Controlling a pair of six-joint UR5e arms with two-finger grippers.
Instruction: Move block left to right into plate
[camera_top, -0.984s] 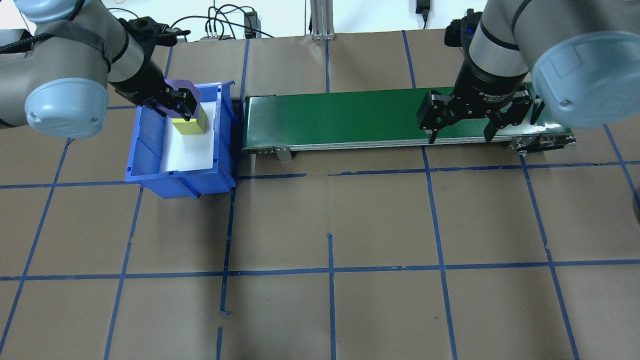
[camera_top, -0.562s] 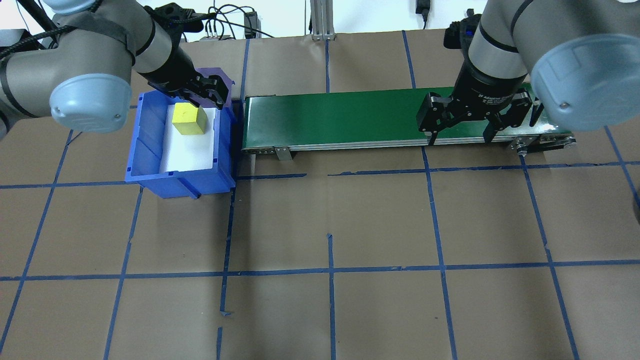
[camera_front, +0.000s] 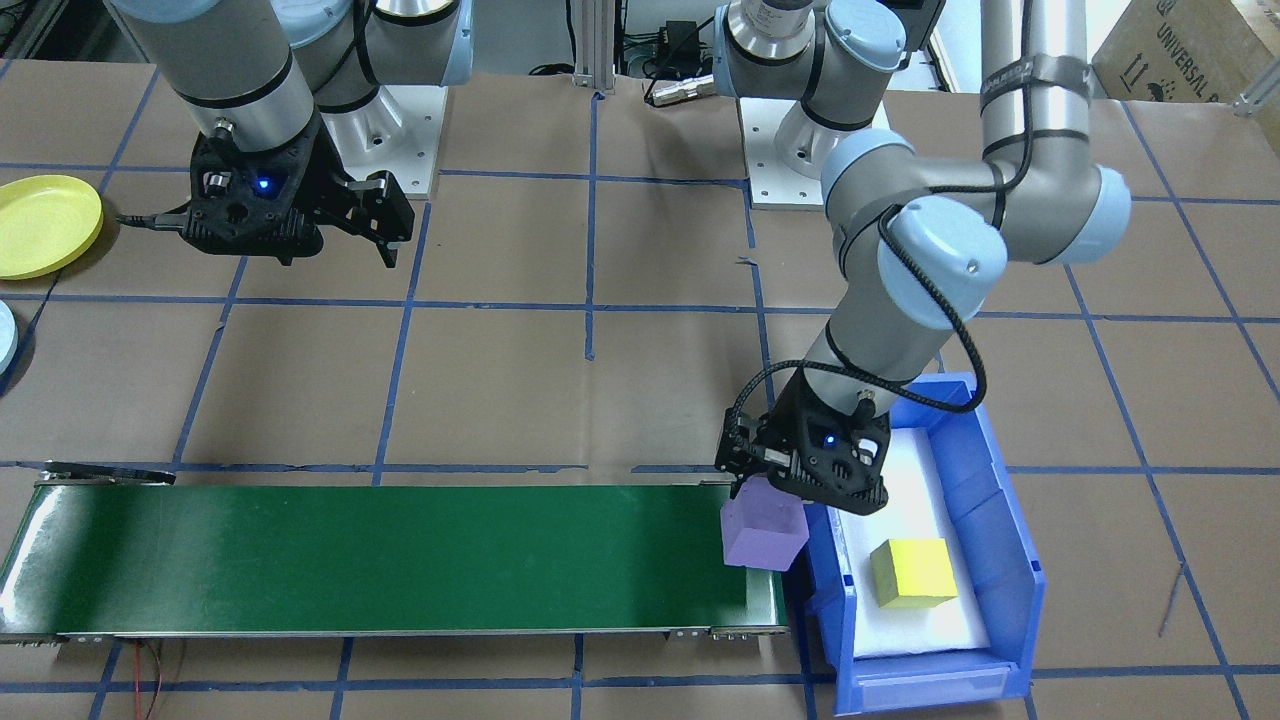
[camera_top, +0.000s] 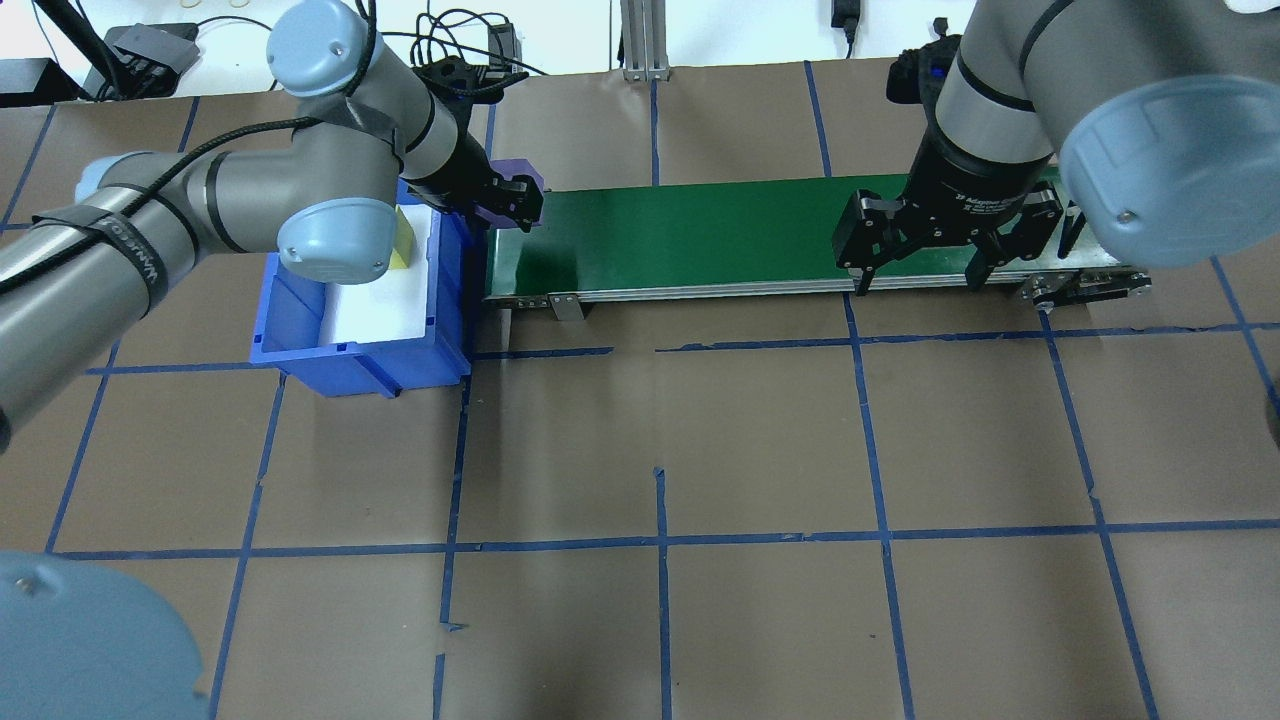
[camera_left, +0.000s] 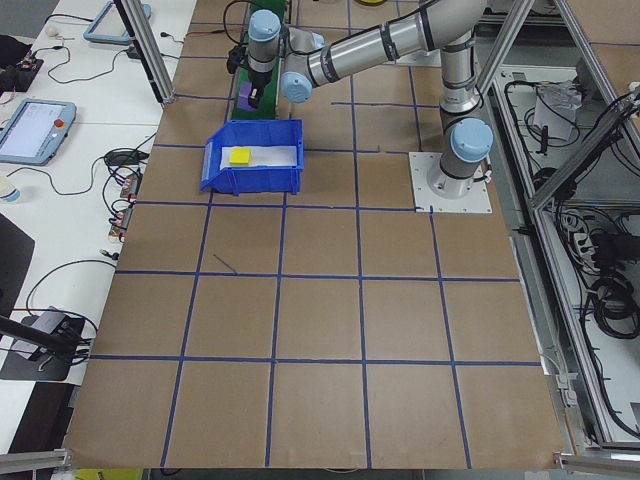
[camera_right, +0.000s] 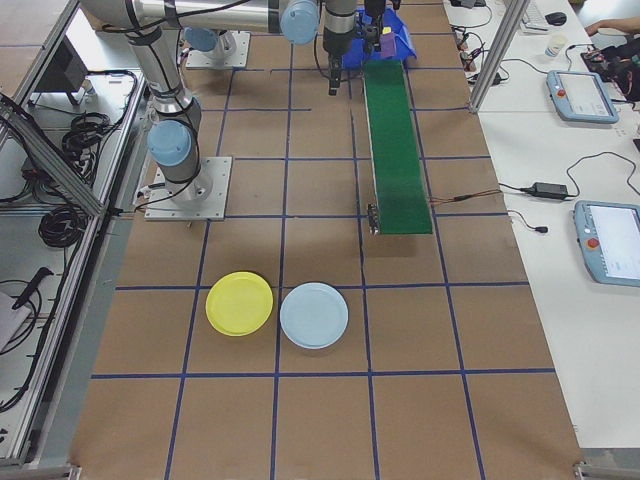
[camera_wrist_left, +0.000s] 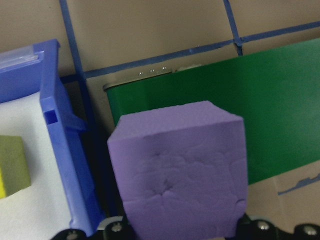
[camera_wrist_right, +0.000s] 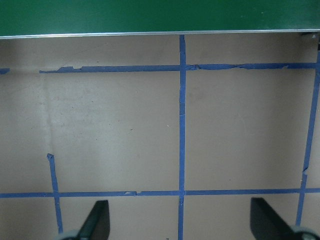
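My left gripper (camera_front: 775, 505) is shut on a purple foam block (camera_front: 763, 535), holding it above the left end of the green conveyor belt (camera_top: 700, 230), just past the blue bin's wall. The left wrist view shows the purple block (camera_wrist_left: 180, 165) filling the space between the fingers, with belt under it. A yellow block (camera_front: 912, 572) lies on white foam inside the blue bin (camera_front: 1010, 560). My right gripper (camera_top: 920, 275) hangs open in front of the belt's middle stretch, with bare table paper beneath it (camera_wrist_right: 181, 220). The yellow plate (camera_right: 239, 303) sits on the table well beyond the belt's right end.
A light blue plate (camera_right: 314, 315) lies beside the yellow plate. The conveyor runs across the far part of the table, with the bin butted against one end. Blue tape lines grid the brown paper. Cables and a metal post stand behind the belt.
The left arm has carried the purple block from above the bin rightwards to the belt's near end. The yellow block stays in the bin. The right gripper has held still.
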